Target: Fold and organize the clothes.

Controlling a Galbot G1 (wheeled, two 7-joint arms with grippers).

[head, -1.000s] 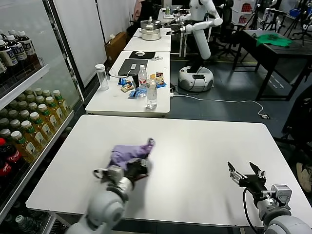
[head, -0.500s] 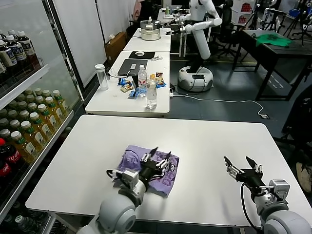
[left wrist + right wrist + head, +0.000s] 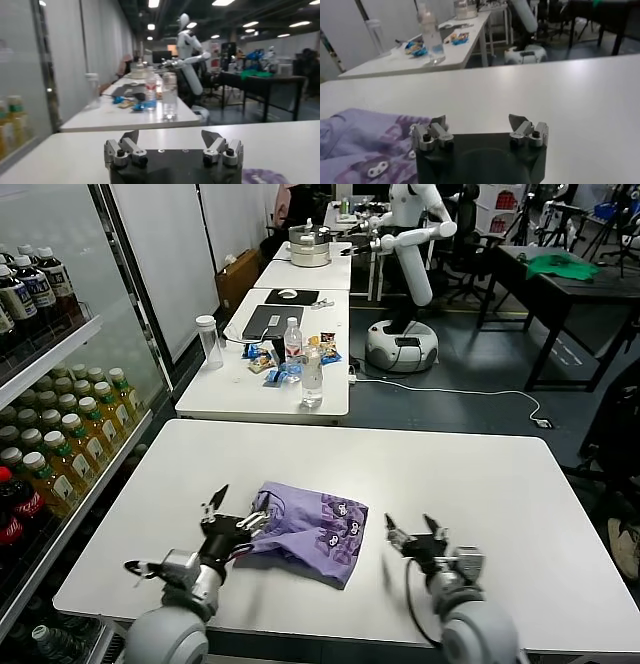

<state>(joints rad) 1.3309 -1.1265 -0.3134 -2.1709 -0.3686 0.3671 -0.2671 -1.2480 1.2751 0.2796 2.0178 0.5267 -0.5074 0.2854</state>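
The lavender T-shirt (image 3: 310, 529) lies folded in a flat bundle on the white table (image 3: 450, 474), near the front, left of centre. Its small white marks show on top. My left gripper (image 3: 237, 506) is open and empty at the shirt's left edge, low over the table. My right gripper (image 3: 413, 527) is open and empty just right of the shirt. In the right wrist view the shirt (image 3: 360, 142) lies beside my open right gripper (image 3: 477, 121). In the left wrist view my left gripper (image 3: 170, 136) is open, with only a sliver of the shirt (image 3: 260, 176) showing.
A shelf of drink bottles (image 3: 60, 444) stands along the left side. Behind my table is a second table (image 3: 230, 389) with water bottles (image 3: 311, 379), snacks and a laptop. A white robot (image 3: 410, 244) and a dark desk with a green cloth (image 3: 560, 266) stand farther back.
The left gripper let go of the shirt and drew back to its left edge. The right gripper moved left, close to the shirt's right side. The shirt went from a bunched heap to flat.
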